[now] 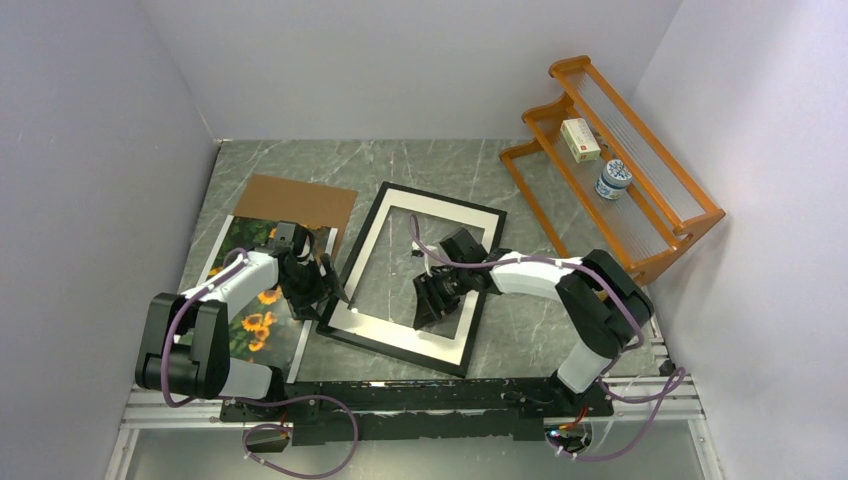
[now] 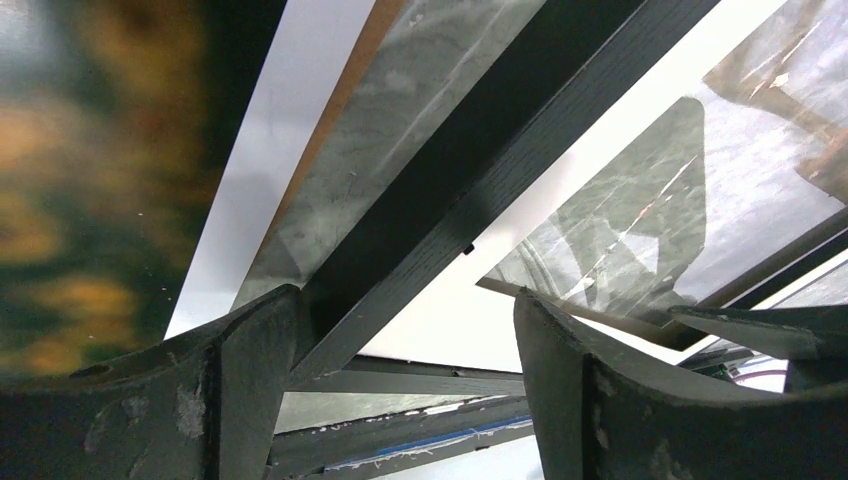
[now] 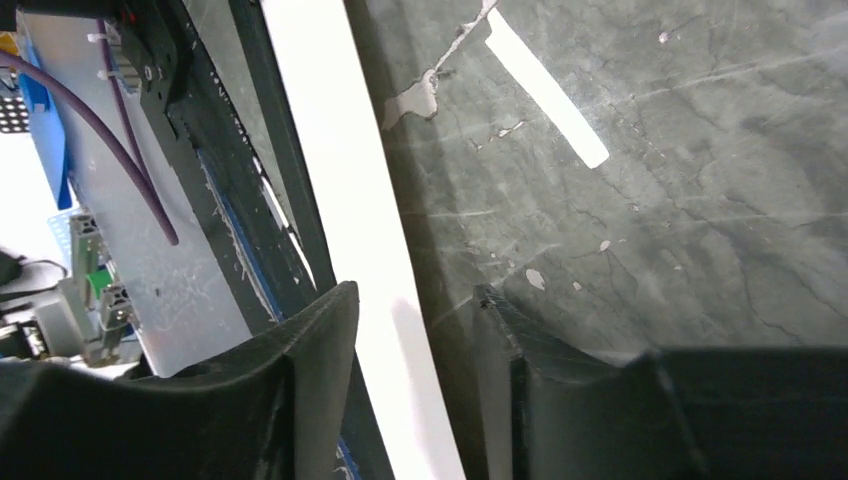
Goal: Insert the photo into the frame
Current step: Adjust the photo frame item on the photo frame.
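Photo (image 1: 255, 325) lay on the surface (image 1: 520, 330) to my left, outside the frame (image 1: 445, 198). My left end effector (image 1: 318, 285) gaped wide astride the frame's left edge; my right end effector (image 1: 430, 300), part open, held nothing. I judged a square, even grip on that edge best.

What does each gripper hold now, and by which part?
Nothing is held: left gripper open astride the frame edge, right gripper open over its white mat.
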